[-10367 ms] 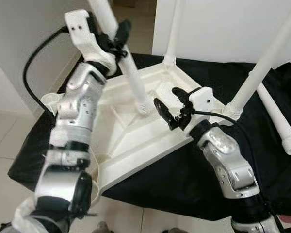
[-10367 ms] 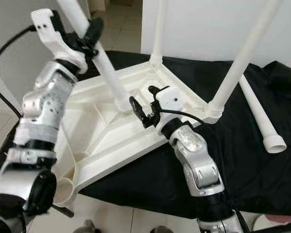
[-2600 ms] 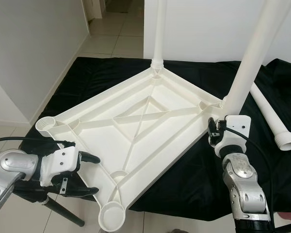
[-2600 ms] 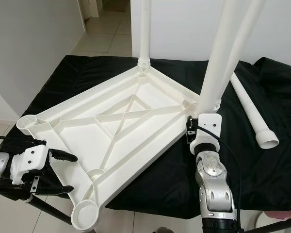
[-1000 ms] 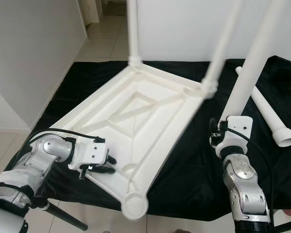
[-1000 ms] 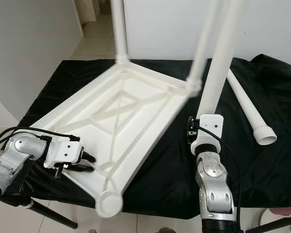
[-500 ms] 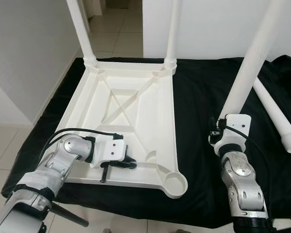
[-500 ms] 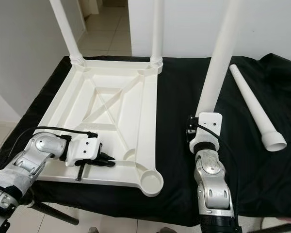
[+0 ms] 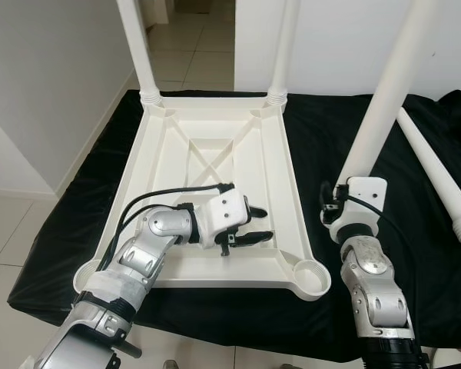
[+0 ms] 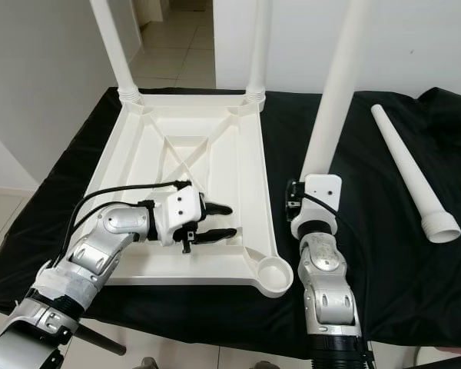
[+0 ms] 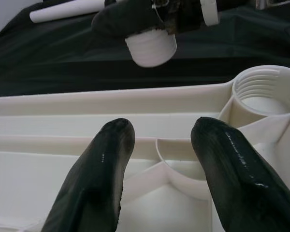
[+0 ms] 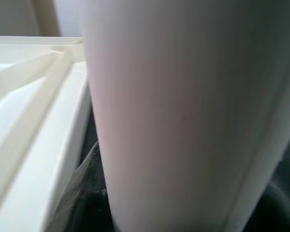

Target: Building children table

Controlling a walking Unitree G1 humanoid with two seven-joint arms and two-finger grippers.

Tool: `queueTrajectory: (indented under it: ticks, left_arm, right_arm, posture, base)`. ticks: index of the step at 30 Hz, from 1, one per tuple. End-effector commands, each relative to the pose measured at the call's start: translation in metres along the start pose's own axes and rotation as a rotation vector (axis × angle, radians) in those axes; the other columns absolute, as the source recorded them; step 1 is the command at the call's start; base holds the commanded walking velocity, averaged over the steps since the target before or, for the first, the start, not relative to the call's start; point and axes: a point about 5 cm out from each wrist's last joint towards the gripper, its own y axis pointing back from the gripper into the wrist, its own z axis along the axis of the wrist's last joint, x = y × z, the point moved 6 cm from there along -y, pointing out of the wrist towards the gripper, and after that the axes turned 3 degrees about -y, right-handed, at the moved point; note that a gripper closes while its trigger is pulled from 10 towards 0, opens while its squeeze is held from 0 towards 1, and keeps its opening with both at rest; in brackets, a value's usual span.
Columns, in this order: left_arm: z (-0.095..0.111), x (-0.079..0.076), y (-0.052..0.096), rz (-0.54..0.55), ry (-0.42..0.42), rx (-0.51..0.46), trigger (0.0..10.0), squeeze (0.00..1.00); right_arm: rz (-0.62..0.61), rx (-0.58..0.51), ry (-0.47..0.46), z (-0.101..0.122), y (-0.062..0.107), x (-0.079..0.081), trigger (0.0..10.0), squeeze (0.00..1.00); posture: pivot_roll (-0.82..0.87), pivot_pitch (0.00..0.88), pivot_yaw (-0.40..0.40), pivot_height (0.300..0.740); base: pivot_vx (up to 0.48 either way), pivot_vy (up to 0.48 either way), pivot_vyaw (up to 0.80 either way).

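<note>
The left end effector [image 9: 250, 225] is held spread open inside the upturned white tabletop [image 9: 177, 165], its two black fingers [image 11: 99, 179] parted above a ribbed inner wall and nothing gripped between them. Ahead of it an empty threaded corner socket [image 9: 310, 274] is seen, and two legs [image 9: 135, 48] are stood in the far corners. To the right, the right end effector [image 9: 329, 212] is closed around an upright white leg [image 9: 384, 104] beside the tabletop. Beyond, a loose leg [image 9: 435, 177] is laid on the black-draped surface [image 9: 315, 134].

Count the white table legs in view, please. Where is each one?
4. Two stand screwed into the tabletop's far corners; one is held by the right gripper; one lies on the black cloth.
</note>
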Motion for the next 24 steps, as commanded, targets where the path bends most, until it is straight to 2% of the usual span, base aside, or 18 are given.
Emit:
queueTrajectory:
  ticks: [1,2,3,4,7,9,12,13,14,16,17,18,19,20,22,24]
  left_arm:
    - [0.005,0.011,0.003,0.078,0.021,-0.016,10.0,0.0]
    - [0.005,0.011,0.003,0.078,0.021,-0.016,10.0,0.0]
    - [0.01,0.021,0.007,0.115,0.022,-0.022,10.0,0.0]
    - [0.01,0.021,0.007,0.115,0.022,-0.022,10.0,0.0]
    - [0.002,0.035,0.018,0.174,-0.003,0.035,10.0,0.0]
    - [0.002,0.035,0.018,0.174,-0.003,0.035,10.0,0.0]
    - [-0.012,0.056,0.039,0.286,0.012,0.12,10.0,0.0]
    - [-0.012,0.056,0.039,0.286,0.012,0.12,10.0,0.0]
    - [-0.016,0.062,0.045,0.322,0.028,0.144,10.0,0.0]
    - [-0.016,0.062,0.045,0.322,0.028,0.144,10.0,0.0]
    - [-0.021,0.069,0.051,0.368,0.033,0.173,10.0,0.0]
    - [-0.021,0.069,0.051,0.368,0.033,0.173,10.0,0.0]
    - [-0.032,0.067,0.055,0.371,0.033,0.247,10.0,0.0]
    - [-0.032,0.067,0.055,0.371,0.033,0.247,10.0,0.0]
    - [-0.049,0.063,0.06,0.388,0.001,0.361,10.0,0.0]
    - [-0.056,0.064,0.062,0.418,0.007,0.398,10.0,0.0]
  right_arm:
    - [0.005,-0.021,-0.002,0.004,-0.003,0.003,10.0,0.0]
    - [0.005,-0.021,-0.002,0.004,-0.003,0.003,10.0,0.0]
    - [0.009,-0.029,-0.002,0.006,-0.006,0.005,10.0,0.0]
    - [0.009,-0.029,-0.002,0.006,-0.006,0.005,10.0,0.0]
    - [0.011,-0.038,-0.003,0.008,-0.008,0.006,10.0,0.0]
    - [0.011,-0.038,-0.003,0.008,-0.008,0.006,10.0,0.0]
    - [-0.004,-0.055,-0.011,0.011,-0.009,0.003,10.0,0.0]
    - [-0.004,-0.055,-0.011,0.011,-0.009,0.003,10.0,0.0]
    - [-0.01,-0.062,-0.016,0.012,-0.009,0.002,10.0,0.0]
    - [-0.01,-0.062,-0.016,0.012,-0.009,0.002,10.0,0.0]
    - [-0.019,-0.072,-0.026,0.014,-0.01,0.0,10.0,0.0]
    - [-0.019,-0.072,-0.026,0.014,-0.01,0.0,10.0,0.0]
    - [-0.026,-0.082,-0.031,0.017,-0.011,0.0,10.0,0.0]
    - [-0.026,-0.082,-0.031,0.017,-0.011,0.0,10.0,0.0]
    - [-0.027,-0.093,-0.034,0.021,-0.013,0.0,10.0,0.0]
    - [-0.026,-0.095,-0.032,0.021,-0.014,0.0,10.0,0.0]
  posture:
    - [-0.06,0.0,0.043,0.74]
    - [-0.06,0.0,0.043,0.74]
    - [-0.06,0.0,0.043,0.74]
    - [-0.06,0.0,0.043,0.74]
    - [-0.06,0.0,0.044,0.74]
    - [-0.06,0.0,0.044,0.74]
    - [-0.06,0.0,0.043,0.74]
    - [-0.06,0.0,0.043,0.74]
    - [-0.06,0.0,0.043,0.74]
    - [-0.06,0.0,0.043,0.74]
    - [-0.05,0.0,0.04,0.74]
    - [-0.05,0.0,0.04,0.74]
    - [-0.05,0.0,0.035,0.74]
    - [-0.05,0.0,0.035,0.74]
    - [-0.06,0.0,0.034,0.74]
    - [-0.06,0.0,0.034,0.74]
  base:
    - [0.0,0.0,0.0]
    - [0.0,0.0,0.0]
    - [0.0,0.0,0.0]
    - [0.0,0.0,0.0]
    - [0.0,0.0,0.0]
    - [0.0,0.0,0.0]
    - [0.0,0.0,0.0]
    - [0.0,0.0,0.0]
    - [0.0,0.0,0.0]
    - [0.0,0.0,0.0]
    - [0.0,0.0,0.0]
    - [0.0,0.0,0.0]
    - [0.0,0.0,0.0]
    - [0.0,0.0,0.0]
    - [0.0,0.0,0.0]
    - [0.0,0.0,0.0]
